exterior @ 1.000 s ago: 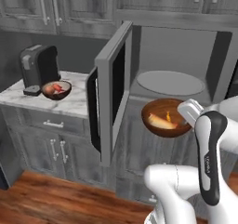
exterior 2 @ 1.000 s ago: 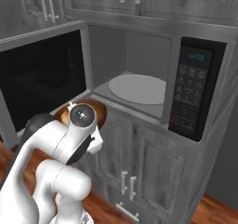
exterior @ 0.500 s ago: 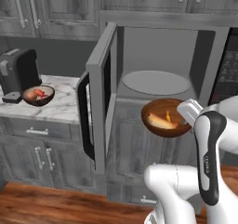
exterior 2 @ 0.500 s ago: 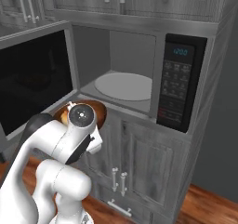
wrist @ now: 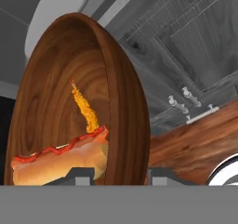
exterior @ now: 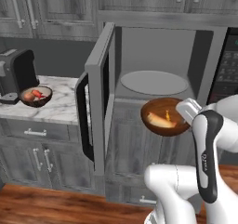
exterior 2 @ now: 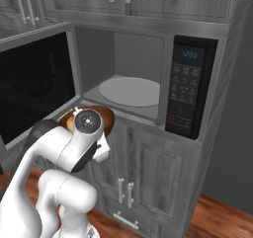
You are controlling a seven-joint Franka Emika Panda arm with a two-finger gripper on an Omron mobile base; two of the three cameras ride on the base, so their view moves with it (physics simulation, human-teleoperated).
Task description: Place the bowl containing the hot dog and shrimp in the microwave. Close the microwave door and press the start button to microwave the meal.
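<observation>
The bowl (exterior: 162, 117) is held at its rim by the claw (wrist: 112, 174), whose two finger tips are seen in the hand view on either side of the bowl's wall, one inside and one outside, so the claw is pinched on the rim. Inside the bowl the hot dog (wrist: 62, 157) is seen lying against the lining with a red stripe along its top, and the shrimp (wrist: 85, 108) is seen just above it, touching it. From the left base view the bowl is carried in the air just in front of the microwave (exterior: 158, 60), below the level of its open cavity and before the cabinet front under it. The microwave door (exterior: 99, 93) is swung wide open to the left of the bowl, its dark handle (exterior: 82, 118) facing outward. Within the cavity, behind the bowl, a pale round turntable (exterior 2: 129, 91) is seen bare. To the right of the cavity the black keypad panel (exterior 2: 186, 86) is set. Farther left of the microwave, on the marble surface (exterior: 60, 104), a dark bowl (exterior: 36, 95) with red food is placed just beside a black coffee machine (exterior: 17, 74).
</observation>
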